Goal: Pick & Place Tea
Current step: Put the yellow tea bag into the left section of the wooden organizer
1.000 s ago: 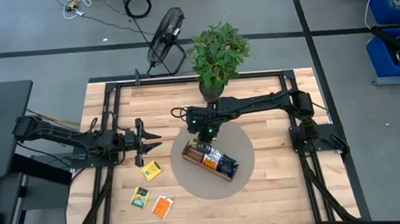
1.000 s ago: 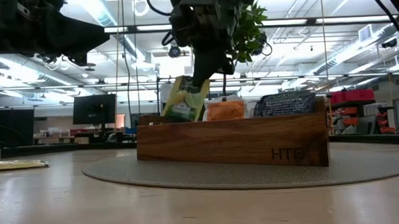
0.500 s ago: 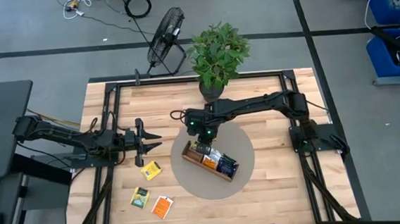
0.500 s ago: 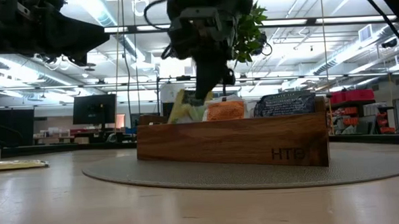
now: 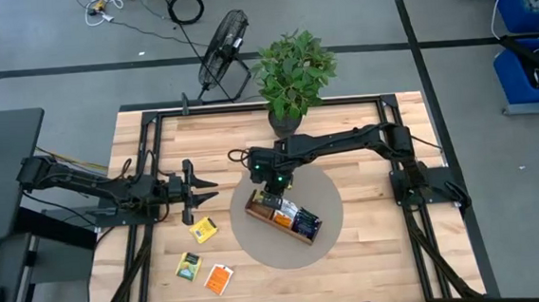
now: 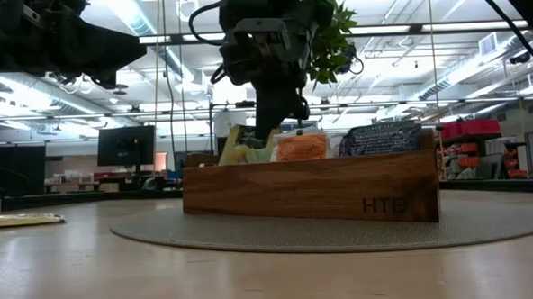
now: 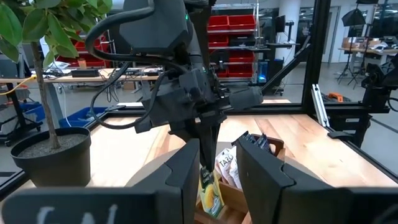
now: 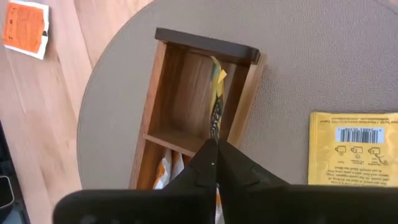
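Since a second ago our right claw (image 6: 264,132) has carried the yellow-green tea packet (image 8: 217,99) lower, so it now sits partly inside the end compartment of the wooden tray (image 6: 310,192). The fingers are pinched shut on the packet's top edge. We should keep it upright, clear of the tray wall, then release. Our left claw (image 5: 196,192) waits half open and empty near three loose packets (image 5: 204,231) on the table (image 5: 362,249). The tray rests on a round grey mat (image 5: 334,213); a potted plant (image 5: 293,78) stands behind, a fan (image 5: 222,45) on the floor.
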Motion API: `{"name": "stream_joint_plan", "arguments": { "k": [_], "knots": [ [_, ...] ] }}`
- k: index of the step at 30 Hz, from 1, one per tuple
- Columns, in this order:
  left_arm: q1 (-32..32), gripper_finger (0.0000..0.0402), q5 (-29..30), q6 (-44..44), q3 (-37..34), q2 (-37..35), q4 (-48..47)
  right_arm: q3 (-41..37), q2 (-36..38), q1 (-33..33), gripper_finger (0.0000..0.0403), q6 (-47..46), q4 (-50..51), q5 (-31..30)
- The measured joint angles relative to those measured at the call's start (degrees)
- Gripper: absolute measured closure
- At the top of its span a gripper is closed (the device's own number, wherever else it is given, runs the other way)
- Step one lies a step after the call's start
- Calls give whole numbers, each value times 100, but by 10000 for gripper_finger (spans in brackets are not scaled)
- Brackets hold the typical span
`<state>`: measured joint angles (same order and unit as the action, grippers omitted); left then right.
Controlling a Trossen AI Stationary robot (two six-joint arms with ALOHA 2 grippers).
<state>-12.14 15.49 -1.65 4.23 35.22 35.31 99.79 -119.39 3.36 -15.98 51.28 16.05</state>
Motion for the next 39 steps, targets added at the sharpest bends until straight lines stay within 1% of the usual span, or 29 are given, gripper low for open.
{"name": "stream_joint_plan", "arguments": {
  "k": [6, 12, 17, 23, 27, 30, 35, 39],
  "knots": [
    [1, 289, 2, 11, 0, 0, 2, 0, 0, -2, 385, 194, -93, 6],
    [0, 289, 0, 76, 0, 0, -2, -2, 0, -2, 359, 144, -55, 2],
    [0, 289, 1, 74, 0, 0, -7, -2, 0, 3, 329, 161, -70, -59],
    [2, 289, 1, 76, 0, 0, -21, -9, 192, 70, 296, 729, -66, -65],
    [1, 289, 2, 97, 0, 2, -71, -11, 297, 70, 278, 1028, -47, -409],
    [2, 289, 4, 97, 2, 0, -93, -11, 428, 68, 267, 1296, -89, -466],
    [2, 289, 8, 102, 2, 0, -93, -148, 478, 51, 259, 1581, -576, -466],
    [2, 289, 7, 177, 4, 0, -108, -884, 809, 39, 259, 1761, -1635, -348]
  ]
}}
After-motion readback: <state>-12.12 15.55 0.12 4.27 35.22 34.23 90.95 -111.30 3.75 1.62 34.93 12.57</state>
